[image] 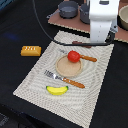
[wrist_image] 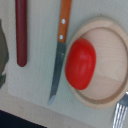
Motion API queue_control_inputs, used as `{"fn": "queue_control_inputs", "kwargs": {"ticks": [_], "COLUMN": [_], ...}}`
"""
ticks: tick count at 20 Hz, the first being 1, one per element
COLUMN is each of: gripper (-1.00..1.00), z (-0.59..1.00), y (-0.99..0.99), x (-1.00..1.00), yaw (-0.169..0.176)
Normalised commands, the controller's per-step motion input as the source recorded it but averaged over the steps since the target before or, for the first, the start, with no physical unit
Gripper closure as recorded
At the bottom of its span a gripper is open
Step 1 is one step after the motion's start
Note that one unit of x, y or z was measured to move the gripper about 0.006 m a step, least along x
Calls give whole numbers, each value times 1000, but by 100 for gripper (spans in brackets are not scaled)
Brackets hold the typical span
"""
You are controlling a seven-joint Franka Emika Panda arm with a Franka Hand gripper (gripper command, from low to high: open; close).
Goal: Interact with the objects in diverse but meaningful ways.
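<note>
placemat (image: pixel 35 82) under my work area | my gripper (image: pixel 102 40) above its far edge, jaws hidden, can't tell their opening | wooden plate (wrist_image: pixel 107 60) holds tomato (wrist_image: pixel 80 64) | sausage (wrist_image: pixel 21 32) beside knife (wrist_image: pixel 59 55) | banana (image: pixel 57 90) near edge | bread loaf (image: pixel 31 50) off mat

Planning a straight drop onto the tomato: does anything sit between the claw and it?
Nothing visible does. The red tomato lies uncovered on the round wooden plate; the orange-handled knife lies beside the plate, not over it. The claw itself is only partly in view.
</note>
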Motion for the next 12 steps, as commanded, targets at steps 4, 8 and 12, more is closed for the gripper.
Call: {"fn": "queue_control_inputs", "kwargs": {"ticks": [4,8,12], "gripper": [-100,-100,-100], "z": [-293,-397,-502], "y": [727,712,678], "x": [-394,-479,-577], "yaw": [23,16,6]}}
